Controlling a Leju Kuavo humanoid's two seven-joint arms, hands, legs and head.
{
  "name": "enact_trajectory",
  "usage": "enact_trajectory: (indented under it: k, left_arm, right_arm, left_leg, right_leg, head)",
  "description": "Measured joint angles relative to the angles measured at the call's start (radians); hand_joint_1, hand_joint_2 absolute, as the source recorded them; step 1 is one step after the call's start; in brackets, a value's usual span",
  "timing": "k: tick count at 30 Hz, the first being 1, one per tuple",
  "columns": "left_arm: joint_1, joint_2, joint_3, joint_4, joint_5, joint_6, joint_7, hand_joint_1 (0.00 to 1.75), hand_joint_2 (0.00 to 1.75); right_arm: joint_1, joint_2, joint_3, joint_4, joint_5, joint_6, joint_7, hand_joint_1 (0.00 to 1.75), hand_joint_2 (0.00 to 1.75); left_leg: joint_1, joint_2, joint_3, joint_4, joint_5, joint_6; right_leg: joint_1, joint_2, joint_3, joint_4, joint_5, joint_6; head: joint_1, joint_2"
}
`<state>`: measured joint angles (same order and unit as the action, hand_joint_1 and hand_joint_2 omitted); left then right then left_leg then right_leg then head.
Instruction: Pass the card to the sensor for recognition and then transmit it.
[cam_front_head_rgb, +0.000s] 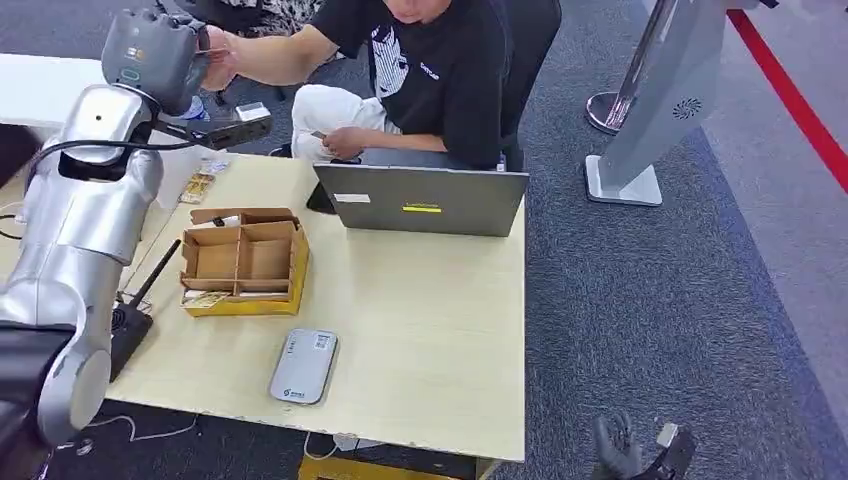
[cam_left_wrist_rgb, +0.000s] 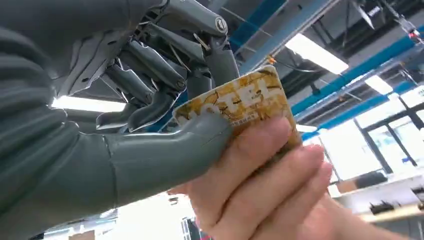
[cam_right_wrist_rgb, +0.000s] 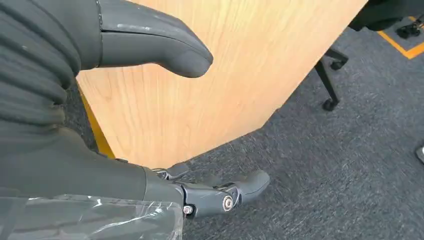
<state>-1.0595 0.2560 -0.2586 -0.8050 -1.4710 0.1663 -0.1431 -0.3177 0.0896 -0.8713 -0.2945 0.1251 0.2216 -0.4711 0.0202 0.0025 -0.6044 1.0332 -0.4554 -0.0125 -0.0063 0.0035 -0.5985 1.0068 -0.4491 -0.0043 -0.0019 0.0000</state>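
My left hand (cam_front_head_rgb: 150, 55) is raised at the far left of the table, toward a seated person. In the left wrist view it (cam_left_wrist_rgb: 165, 100) pinches a gold patterned hotel card (cam_left_wrist_rgb: 245, 102) between thumb and fingers. The person's hand (cam_left_wrist_rgb: 260, 185) grips the same card from the other side; in the head view that hand (cam_front_head_rgb: 218, 58) meets mine. The grey card sensor (cam_front_head_rgb: 303, 366) lies flat near the table's front edge. My right hand (cam_front_head_rgb: 618, 448) hangs low beside the table, and its wrist view shows it (cam_right_wrist_rgb: 150, 50) holding nothing, fingers apart.
A yellow cardboard divider box (cam_front_head_rgb: 243, 262) stands left of centre on the table (cam_front_head_rgb: 420, 330). A grey laptop (cam_front_head_rgb: 422, 198) sits at the far edge before the person. A black router (cam_front_head_rgb: 128, 325) lies at the left. A white kiosk stand (cam_front_head_rgb: 660, 100) is on the carpet to the right.
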Motion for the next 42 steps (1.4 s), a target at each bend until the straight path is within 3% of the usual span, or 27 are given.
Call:
enact_trajectory:
  k: [3, 5, 13, 18, 21, 24, 25, 26, 28, 29, 30, 33, 36, 38, 42]
  left_arm:
    - [0.000, -0.004, -0.005, 0.026, -0.001, 0.008, 0.000, 1.75, 1.75]
    - [0.000, -0.005, -0.010, 0.040, -0.001, 0.011, 0.000, 0.00, 1.75]
    - [0.014, -0.005, -0.013, 0.066, 0.002, 0.057, 0.015, 0.00, 1.75]
    - [0.095, -0.001, -0.009, 0.026, 0.037, 0.152, 0.034, 0.00, 1.75]
    - [0.243, -0.013, 0.050, -0.153, 0.126, 0.197, -0.002, 0.00, 1.75]
    - [0.420, -0.059, 0.156, -0.379, 0.256, 0.200, -0.086, 0.00, 1.75]
    - [0.484, -0.080, 0.194, -0.454, 0.302, 0.206, -0.121, 0.10, 1.75]
    - [0.548, -0.099, 0.236, -0.531, 0.351, 0.216, -0.160, 1.40, 1.75]
    - [0.657, -0.143, 0.313, -0.651, 0.417, 0.238, -0.220, 1.75, 1.75]
    - [0.712, -0.163, 0.356, -0.707, 0.460, 0.250, -0.256, 1.75, 1.75]
    - [0.760, -0.182, 0.394, -0.754, 0.503, 0.257, -0.292, 1.75, 1.75]
    - [0.870, -0.246, 0.520, -0.850, 0.655, 0.260, -0.406, 1.75, 1.75]
    - [0.923, -0.289, 0.654, -0.890, 0.813, 0.217, -0.505, 1.75, 1.75]
    - [0.932, -0.307, 0.747, -0.892, 0.952, 0.135, -0.540, 1.75, 1.75]
    - [0.906, -0.297, 0.957, -0.785, 1.290, -0.174, -0.549, 1.75, 1.75]
  right_arm:
    - [0.000, 0.002, 0.003, 0.000, 0.000, 0.000, 0.000, 0.00, 1.75]
    - [0.000, 0.002, 0.006, 0.001, 0.000, 0.000, 0.000, 0.00, 1.75]
    - [0.000, 0.002, 0.010, 0.002, -0.002, -0.003, -0.003, 0.00, 1.75]
    - [0.003, 0.002, 0.010, 0.002, -0.003, -0.003, -0.008, 0.00, 1.75]
    - [0.012, 0.003, 0.010, 0.001, -0.011, -0.003, -0.011, 0.00, 1.75]
    - [0.025, 0.005, 0.009, -0.001, -0.027, -0.003, -0.013, 0.00, 1.75]
    - [0.031, 0.005, 0.008, -0.002, -0.031, -0.003, -0.016, 0.00, 1.75]
    - [0.038, 0.006, 0.007, -0.004, -0.038, -0.002, -0.019, 0.00, 1.75]
    - [0.052, 0.006, 0.002, -0.008, -0.045, -0.001, -0.025, 0.00, 1.75]
    - [0.060, 0.006, -0.004, -0.012, -0.056, 0.005, -0.027, 0.10, 1.75]
    - [0.066, 0.006, -0.010, -0.015, -0.065, 0.015, -0.029, 1.69, 1.75]
    - [0.089, 0.004, -0.033, -0.022, -0.100, 0.034, -0.024, 1.75, 1.75]
    - [0.112, -0.006, -0.057, -0.025, -0.114, 0.044, -0.013, 1.75, 1.75]
    - [0.126, -0.017, -0.072, -0.025, -0.126, 0.050, 0.004, 1.75, 1.75]
    - [0.153, -0.040, -0.111, -0.020, -0.160, 0.092, 0.050, 1.75, 1.75]
  left_leg:
    - [0.000, 0.000, 0.000, 0.000, 0.000, 0.000]
    - [0.000, 0.000, 0.000, 0.000, 0.000, 0.000]
    - [0.000, 0.000, -0.001, 0.000, 0.000, 0.000]
    - [0.000, 0.000, -0.001, 0.000, 0.000, 0.000]
    - [-0.001, 0.001, 0.000, 0.000, -0.001, 0.000]
    - [-0.001, 0.002, -0.001, -0.001, -0.003, 0.000]
    - [-0.001, 0.003, -0.001, -0.001, -0.004, 0.001]
    - [-0.001, 0.004, -0.001, -0.001, -0.004, 0.000]
    - [-0.001, 0.005, -0.001, -0.001, -0.006, 0.001]
    - [-0.001, 0.005, -0.001, -0.001, -0.006, 0.001]
    - [-0.001, 0.004, -0.001, -0.001, -0.007, 0.001]
    - [-0.001, 0.004, -0.001, -0.001, -0.008, 0.001]
    - [-0.001, 0.003, -0.001, -0.001, -0.008, 0.001]
    - [0.000, 0.002, -0.001, -0.001, -0.009, 0.001]
    - [0.000, 0.003, -0.001, -0.002, -0.008, 0.001]
  right_leg:
    - [0.000, 0.000, 0.000, 0.000, 0.000, 0.000]
    - [0.000, 0.000, 0.000, 0.000, 0.000, 0.000]
    - [0.000, 0.000, 0.000, 0.000, 0.000, 0.000]
    - [0.000, 0.000, 0.000, 0.000, 0.000, 0.000]
    - [-0.001, 0.000, 0.000, 0.000, 0.000, 0.000]
    - [-0.001, 0.002, -0.001, 0.000, -0.001, 0.000]
    - [-0.001, 0.003, -0.001, 0.000, -0.001, 0.001]
    - [-0.001, 0.004, -0.001, -0.001, -0.002, 0.000]
    - [-0.001, 0.005, -0.001, -0.001, -0.003, 0.001]
    - [-0.001, 0.005, -0.001, -0.001, -0.004, 0.001]
    - [-0.001, 0.005, -0.001, -0.001, -0.005, 0.002]
    - [-0.001, 0.003, -0.001, -0.001, -0.006, 0.001]
    - [0.000, 0.002, -0.001, -0.001, -0.007, 0.002]
    - [0.000, 0.001, -0.001, -0.001, -0.007, 0.001]
    - [0.000, 0.001, 0.000, -0.001, -0.007, 0.001]
  head:
    - [0.001, 0.000]
    - [0.000, 0.000]
    - [0.000, 0.000]
    - [0.000, 0.000]
    - [0.000, 0.000]
    - [0.000, 0.000]
    - [0.001, 0.000]
    - [0.000, 0.000]
    - [0.000, 0.000]
    - [0.001, 0.000]
    - [0.000, 0.000]
    - [-0.001, 0.000]
    - [-0.001, 0.000]
    - [0.000, 0.000]
    - [0.000, 0.000]
